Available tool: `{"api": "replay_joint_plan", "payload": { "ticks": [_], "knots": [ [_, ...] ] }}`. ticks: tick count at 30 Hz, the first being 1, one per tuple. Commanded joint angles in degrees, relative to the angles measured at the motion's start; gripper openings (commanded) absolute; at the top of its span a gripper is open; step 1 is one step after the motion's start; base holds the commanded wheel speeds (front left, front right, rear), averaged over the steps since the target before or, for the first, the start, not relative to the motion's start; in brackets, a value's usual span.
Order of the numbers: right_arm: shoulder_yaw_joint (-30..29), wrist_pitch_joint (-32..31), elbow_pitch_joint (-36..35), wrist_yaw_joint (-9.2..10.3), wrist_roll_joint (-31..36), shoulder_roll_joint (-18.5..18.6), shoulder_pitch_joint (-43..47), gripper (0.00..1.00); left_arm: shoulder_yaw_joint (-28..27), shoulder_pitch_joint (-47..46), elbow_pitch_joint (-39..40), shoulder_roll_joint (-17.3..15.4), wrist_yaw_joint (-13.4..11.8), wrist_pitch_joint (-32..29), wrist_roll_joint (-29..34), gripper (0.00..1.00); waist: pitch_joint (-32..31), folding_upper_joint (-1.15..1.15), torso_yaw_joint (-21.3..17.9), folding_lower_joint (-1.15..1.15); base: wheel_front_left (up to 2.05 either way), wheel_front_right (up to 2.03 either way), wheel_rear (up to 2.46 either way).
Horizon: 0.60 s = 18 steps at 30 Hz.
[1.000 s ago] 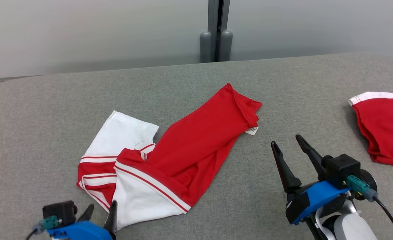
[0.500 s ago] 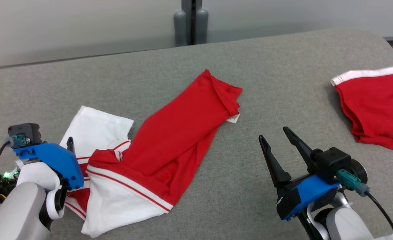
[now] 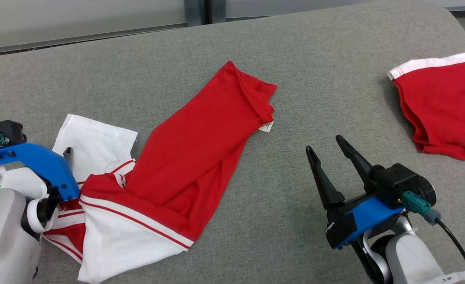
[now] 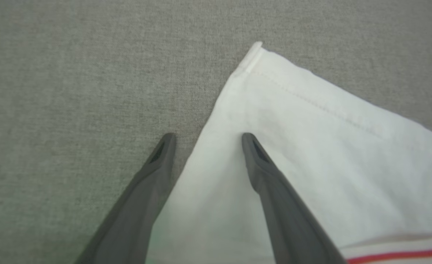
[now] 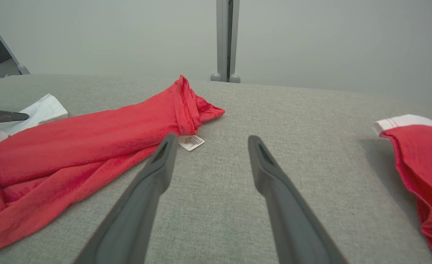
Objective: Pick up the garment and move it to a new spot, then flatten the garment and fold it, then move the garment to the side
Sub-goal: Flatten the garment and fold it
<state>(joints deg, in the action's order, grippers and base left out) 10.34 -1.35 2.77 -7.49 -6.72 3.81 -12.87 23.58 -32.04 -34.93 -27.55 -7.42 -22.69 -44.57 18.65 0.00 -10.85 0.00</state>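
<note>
One left end effector (image 4: 208,136) finger behind blue housing (image 3: 39,165)

Bright, even, diffuse light falls from overhead, without glare. Shadows on the grey bench (image 3: 295,98) are soft, and the clearest is a dim band just left of the second red garment (image 3: 441,106), which the right wrist view shows too. In the left wrist view the white sleeve (image 4: 311,154) is nearly washed out, its stitching faint. The left gripper (image 4: 208,136) is blurred, with a greenish tint low between its fingers. The right gripper (image 5: 211,136) softens toward the bottom edge.
</note>
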Motion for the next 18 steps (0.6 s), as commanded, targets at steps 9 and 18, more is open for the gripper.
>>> {"api": "replay_joint_plan", "payload": {
  "ticks": [9,18],
  "knots": [
    [0.14,1.03,0.67,-0.01,-0.73,-0.31,-0.86,1.00,0.39,-3.90,1.59,0.71,3.41,7.23,1.63,0.00,-0.45,0.00,0.05,0.00,0.00,0.00,0.00],
    [0.68,1.99,1.92,-0.01,-0.96,-0.61,-1.49,1.00,2.53,-18.11,6.92,-0.99,8.06,19.94,10.38,0.00,-2.24,0.00,-1.47,0.00,0.00,0.00,0.00]
  ]
}}
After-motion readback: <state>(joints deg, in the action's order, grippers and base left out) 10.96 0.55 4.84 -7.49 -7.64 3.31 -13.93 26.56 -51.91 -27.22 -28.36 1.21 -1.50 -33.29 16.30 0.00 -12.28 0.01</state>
